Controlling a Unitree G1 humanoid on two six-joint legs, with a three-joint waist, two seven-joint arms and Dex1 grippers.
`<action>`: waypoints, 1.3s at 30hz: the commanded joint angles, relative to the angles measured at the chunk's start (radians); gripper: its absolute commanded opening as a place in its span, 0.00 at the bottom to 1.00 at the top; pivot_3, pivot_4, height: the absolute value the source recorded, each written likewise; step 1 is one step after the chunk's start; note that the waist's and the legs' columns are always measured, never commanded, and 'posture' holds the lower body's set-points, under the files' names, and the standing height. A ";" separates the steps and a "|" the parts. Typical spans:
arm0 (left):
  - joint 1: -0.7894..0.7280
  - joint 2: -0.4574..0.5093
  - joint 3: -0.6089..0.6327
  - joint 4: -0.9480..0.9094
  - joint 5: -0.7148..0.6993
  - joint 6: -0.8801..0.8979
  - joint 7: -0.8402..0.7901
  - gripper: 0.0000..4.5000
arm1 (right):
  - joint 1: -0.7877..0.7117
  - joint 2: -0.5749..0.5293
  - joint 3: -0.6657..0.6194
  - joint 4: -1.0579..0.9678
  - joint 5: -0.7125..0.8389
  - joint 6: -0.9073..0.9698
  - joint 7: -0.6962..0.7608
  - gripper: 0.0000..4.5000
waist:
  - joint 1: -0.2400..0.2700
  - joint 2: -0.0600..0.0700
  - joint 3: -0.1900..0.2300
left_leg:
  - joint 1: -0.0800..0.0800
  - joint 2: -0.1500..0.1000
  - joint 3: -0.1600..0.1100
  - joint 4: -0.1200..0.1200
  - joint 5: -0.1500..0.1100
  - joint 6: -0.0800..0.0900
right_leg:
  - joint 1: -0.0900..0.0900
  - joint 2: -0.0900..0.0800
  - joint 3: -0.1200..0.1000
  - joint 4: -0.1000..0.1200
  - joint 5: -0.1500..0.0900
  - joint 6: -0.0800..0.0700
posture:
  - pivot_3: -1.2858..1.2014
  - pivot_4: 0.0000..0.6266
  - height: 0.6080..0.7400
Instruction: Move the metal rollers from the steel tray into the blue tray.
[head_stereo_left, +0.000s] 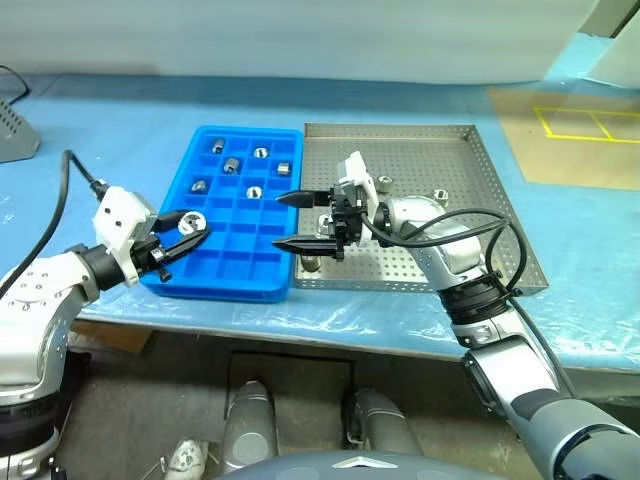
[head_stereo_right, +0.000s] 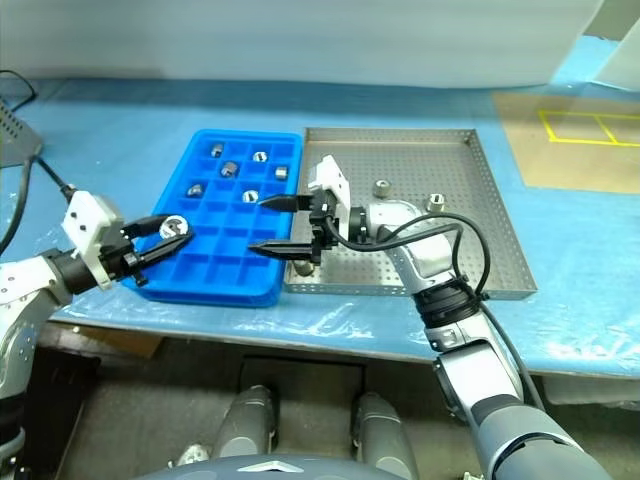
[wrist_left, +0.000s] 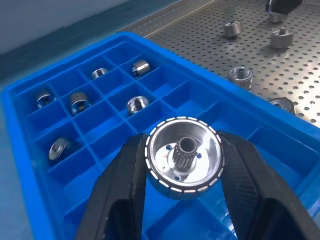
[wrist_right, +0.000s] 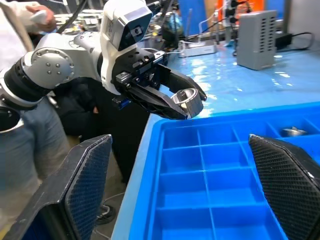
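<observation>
Here the left gripper (head_stereo_left: 190, 231) hangs over the near left corner of the blue tray (head_stereo_left: 262, 283), its two black fingers (wrist_left: 122, 187) closed on a metal roller (wrist_left: 183, 164). Seen up close from the left wrist, that roller is a short, bright silver cylinder with a hollow face, a small splined hub standing in the middle, and a rim marked all round with fine dark ticks. The fingers press on its opposite sides.

The blue tray is bright plastic, split into a grid of small square compartments. Six more rollers (head_stereo_left: 231, 165) lie in separate compartments at its far end, some upright, some tipped on their sides, dull to shiny grey.

Just to the right, touching or nearly touching the blue tray along its long side, sits the steel tray (head_stereo_left: 490, 170), shallow, silver, with a perforated floor and a low raised rim. A few rollers (head_stereo_left: 439, 197) are on its floor, well apart from one another.

The right gripper (head_stereo_left: 293, 220) points left across the seam between the two trays, its jaws spread wide with nothing between them. In the right wrist view a person in jeans (wrist_right: 25, 155) stands beyond the table edge.
</observation>
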 joint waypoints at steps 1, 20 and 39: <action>0.029 -0.029 0.052 -0.032 0.025 -0.019 0.118 0.40 | -0.019 0.014 -0.004 -0.001 -0.008 -0.027 0.022 1.00 | 0.011 0.000 0.000 | 0.000 0.000 -0.001 0.000 0.000 -0.001 | 0.000 0.000 -0.001 0.000 0.000 0.000 | 0.63 0.24 1.00; -0.035 -0.112 -0.069 0.182 0.163 -0.155 0.334 0.40 | -0.020 0.122 -0.030 0.071 -0.130 -0.182 -0.113 1.00 | 0.012 0.000 0.000 | -0.002 0.001 -0.013 0.000 0.007 -0.009 | 0.002 0.000 -0.016 0.003 0.000 -0.005 | 0.60 0.24 1.00; -0.073 -0.111 -0.090 0.257 0.173 -0.147 0.360 0.81 | 0.006 0.100 -0.039 0.053 -0.133 -0.181 -0.144 1.00 | 0.010 -0.001 0.000 | -0.002 0.001 -0.014 0.000 0.007 -0.009 | 0.002 0.000 -0.016 0.004 0.000 -0.005 | 0.59 0.24 1.00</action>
